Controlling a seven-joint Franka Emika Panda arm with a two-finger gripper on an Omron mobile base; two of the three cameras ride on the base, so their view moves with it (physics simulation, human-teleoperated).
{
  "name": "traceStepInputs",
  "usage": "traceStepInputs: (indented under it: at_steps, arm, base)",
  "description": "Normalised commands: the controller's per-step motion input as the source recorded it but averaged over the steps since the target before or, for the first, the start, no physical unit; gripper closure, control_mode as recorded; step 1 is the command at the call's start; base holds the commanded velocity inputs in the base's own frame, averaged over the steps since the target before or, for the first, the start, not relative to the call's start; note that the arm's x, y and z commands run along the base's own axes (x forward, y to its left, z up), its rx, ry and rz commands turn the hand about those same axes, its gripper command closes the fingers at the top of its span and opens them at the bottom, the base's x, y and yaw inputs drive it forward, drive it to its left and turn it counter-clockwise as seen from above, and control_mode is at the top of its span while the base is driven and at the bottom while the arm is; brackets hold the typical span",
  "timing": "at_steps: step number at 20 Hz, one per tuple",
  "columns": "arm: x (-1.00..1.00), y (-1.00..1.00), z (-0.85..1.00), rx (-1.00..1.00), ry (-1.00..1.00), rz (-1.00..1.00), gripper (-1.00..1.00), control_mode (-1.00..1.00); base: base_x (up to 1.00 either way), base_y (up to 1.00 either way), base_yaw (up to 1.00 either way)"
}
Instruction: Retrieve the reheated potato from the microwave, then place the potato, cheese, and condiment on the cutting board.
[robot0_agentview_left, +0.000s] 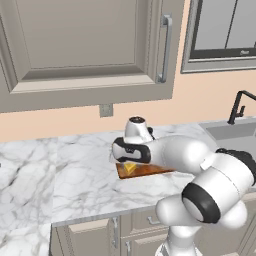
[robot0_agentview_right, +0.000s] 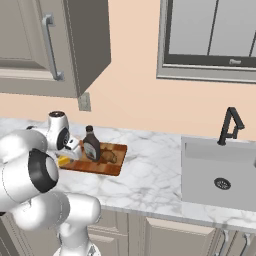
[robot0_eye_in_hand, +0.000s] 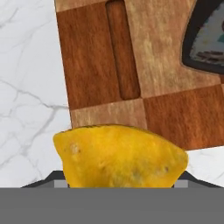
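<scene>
Gripper (robot0_eye_in_hand: 118, 186) partly closed on the cheese (robot0_eye_in_hand: 120, 157), held over the near-left corner of the board (robot0_eye_in_hand: 131, 65); carry it further in, then lower and release.

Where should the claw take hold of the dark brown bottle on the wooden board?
Grip the dark brown bottle at its wide body, coming from its right front side: it stands upright on the checkered wooden board, and the neck is narrow.

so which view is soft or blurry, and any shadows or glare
Hand view: the cheese looms close and looks soft-edged, cutting board grain smeared. Right base view: flat even light, faint shadow beside the condiment. Left base view: no glare on the marble counter.
</scene>
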Motion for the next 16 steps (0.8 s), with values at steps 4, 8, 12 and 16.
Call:
traceStepInputs:
  at_steps: [4,8,12,16]
  arm:
    - [0.33,-0.01,0.0,0.0,0.04,0.0,1.0,-1.0]
    - [0.22,0.0,-0.08,0.0,0.0,0.0,1.0,-1.0]
    - [0.01,0.0,-0.16,0.0,0.0,0.0,1.0,-1.0]
    - [0.03,-0.04,-0.19,0.0,0.0,0.0,1.0,-1.0]
  base:
    - [0.0,0.0,0.0]
    - [0.0,0.0,0.0]
    - [0.0,0.0,0.0]
    - [0.0,0.0,0.0]
